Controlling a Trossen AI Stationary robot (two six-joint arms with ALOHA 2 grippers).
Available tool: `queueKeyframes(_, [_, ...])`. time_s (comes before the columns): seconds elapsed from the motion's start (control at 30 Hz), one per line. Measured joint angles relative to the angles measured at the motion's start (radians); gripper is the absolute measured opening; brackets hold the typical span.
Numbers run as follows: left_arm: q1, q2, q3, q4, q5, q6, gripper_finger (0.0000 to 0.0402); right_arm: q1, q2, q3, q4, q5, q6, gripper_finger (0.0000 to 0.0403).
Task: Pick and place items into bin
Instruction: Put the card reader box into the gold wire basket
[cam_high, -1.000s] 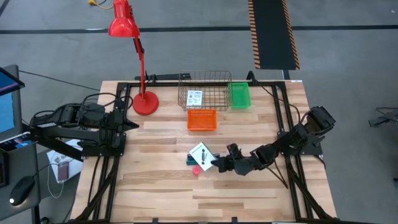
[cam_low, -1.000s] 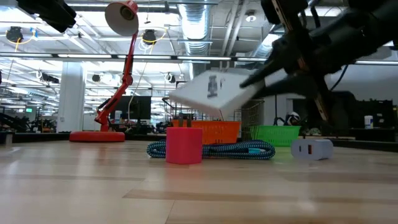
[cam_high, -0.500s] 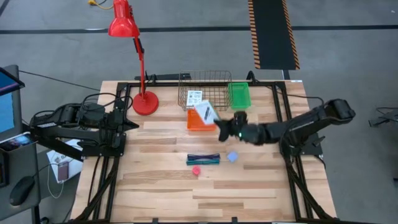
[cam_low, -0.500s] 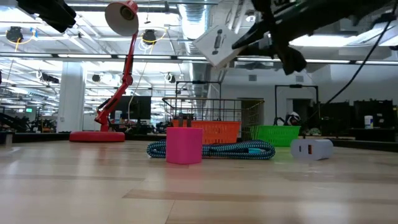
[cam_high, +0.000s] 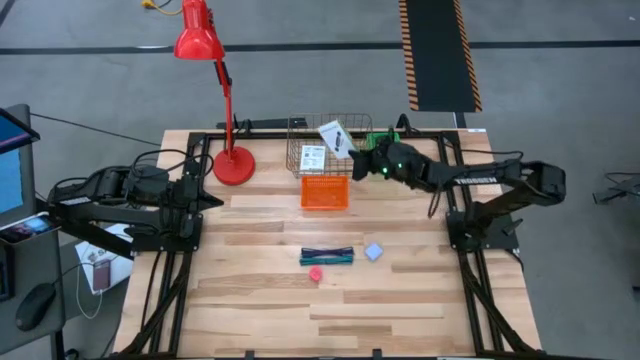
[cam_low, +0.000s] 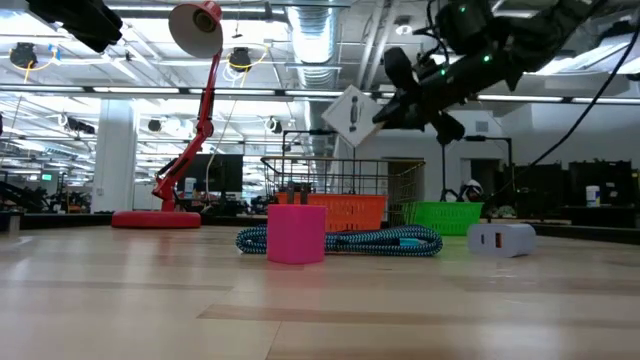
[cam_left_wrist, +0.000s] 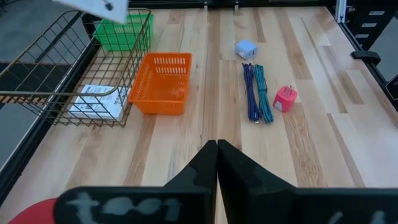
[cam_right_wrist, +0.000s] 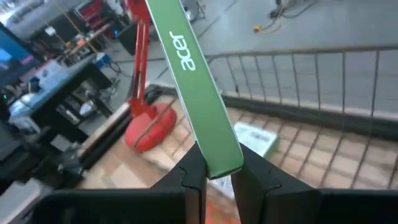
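Pinching white box (cam_high: 333, 137): right hand (cam_high: 352, 160) | over wire basket (cam_high: 300, 160) | green "acer" edge: wrist only

1. A white box (cam_high: 334, 137) with a green edge hangs tilted in the air over the wire basket (cam_high: 329, 146).
2. A second white box (cam_high: 314, 156) lies flat inside that basket.
3. A coiled teal cable (cam_high: 327, 256), a pink cube (cam_high: 316, 272) and a pale blue cube (cam_high: 374, 252) lie on the table (cam_high: 260, 300).
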Motion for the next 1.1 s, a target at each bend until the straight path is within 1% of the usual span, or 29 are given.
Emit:
queueKeyframes(0.2, [0.0, 0.0, 0.0, 0.0, 0.0, -0.002, 0.0, -0.092, 0.041, 0.0, 0.044, -0.076, -0.009, 0.0042])
queueKeyframes(0.53, [0.0, 0.0, 0.0, 0.0, 0.0, 0.001, 0.0, -0.179, 0.13, 0.0, 0.063, -0.096, -0.031, 0.0042])
queueKeyframes(0.67, [0.0, 0.0, 0.0, 0.0, 0.0, 0.004, 0.0, -0.199, 0.153, 0.0, 0.079, -0.095, -0.03, 0.0046])
queueKeyframes(0.77, [0.0, 0.0, 0.0, 0.0, 0.0, -0.002, 0.0, -0.207, 0.166, 0.0, 0.108, -0.094, -0.029, 0.0056])
queueKeyframes(0.97, [0.0, 0.0, 0.0, 0.0, 0.0, 0.001, 0.0, -0.211, 0.166, 0.0, 0.149, -0.09, -0.033, 0.0077])
queueKeyframes(1.1, [0.0, 0.0, 0.0, 0.0, 0.0, 0.005, 0.0, -0.211, 0.166, 0.0, 0.166, -0.088, -0.033, 0.008])
